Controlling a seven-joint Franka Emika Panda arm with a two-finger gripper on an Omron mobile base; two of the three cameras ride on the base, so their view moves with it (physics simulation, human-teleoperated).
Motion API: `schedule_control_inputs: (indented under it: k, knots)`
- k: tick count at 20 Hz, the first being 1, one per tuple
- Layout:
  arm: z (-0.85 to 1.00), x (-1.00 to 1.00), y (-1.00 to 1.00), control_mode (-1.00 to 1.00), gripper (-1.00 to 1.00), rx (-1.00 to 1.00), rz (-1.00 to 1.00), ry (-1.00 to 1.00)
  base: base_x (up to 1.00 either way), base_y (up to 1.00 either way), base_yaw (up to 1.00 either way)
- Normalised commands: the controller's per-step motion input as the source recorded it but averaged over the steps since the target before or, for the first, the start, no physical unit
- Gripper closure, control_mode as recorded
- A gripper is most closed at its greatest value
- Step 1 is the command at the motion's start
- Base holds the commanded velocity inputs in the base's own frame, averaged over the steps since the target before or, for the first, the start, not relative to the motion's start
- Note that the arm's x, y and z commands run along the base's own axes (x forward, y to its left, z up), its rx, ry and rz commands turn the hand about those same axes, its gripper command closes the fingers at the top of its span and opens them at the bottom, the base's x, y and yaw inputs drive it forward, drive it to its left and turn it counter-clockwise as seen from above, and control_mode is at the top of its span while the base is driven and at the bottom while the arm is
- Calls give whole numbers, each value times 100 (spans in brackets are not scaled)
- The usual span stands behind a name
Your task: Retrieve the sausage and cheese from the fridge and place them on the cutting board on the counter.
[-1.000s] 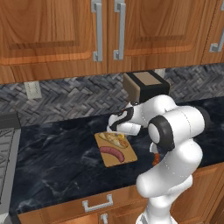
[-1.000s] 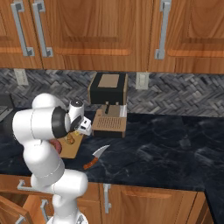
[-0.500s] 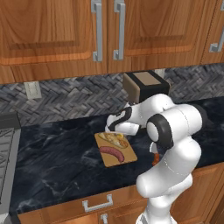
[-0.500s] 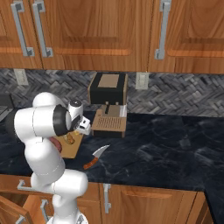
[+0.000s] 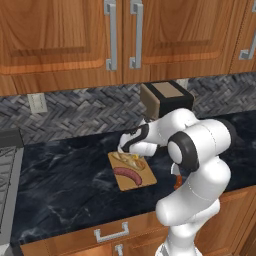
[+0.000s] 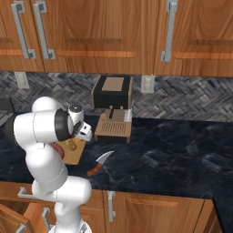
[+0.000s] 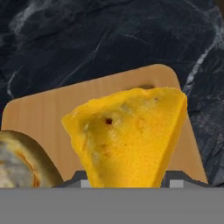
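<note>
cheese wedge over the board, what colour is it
Bright yellow-orange cheese; clearest in the hand view.

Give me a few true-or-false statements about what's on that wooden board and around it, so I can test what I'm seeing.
1. A sausage lies on the cutting board. True.
2. The board sits on a white counter. False: the counter is dark and marbled.
3. The cheese is right in front of the end effector, over the board. True.
4. The knife lies on the board. False: it lies on the counter beside it.
5. The upper cabinet doors stand open. False: they are closed.
</note>
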Motion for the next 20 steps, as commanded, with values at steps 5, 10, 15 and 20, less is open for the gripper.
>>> schedule_control_inputs:
  k: [5,10,15,20]
  knots:
    - [-24,-28,31,-100,100,0,0,0,0,0,0]
    - [-26,-5,14,-100,100,0,0,0,0,0,0]
    - [-10,0,0,-100,-100,0,0,0,0,0,0]
    - [5,-13,0,-100,-100,0,0,0,0,0,0]
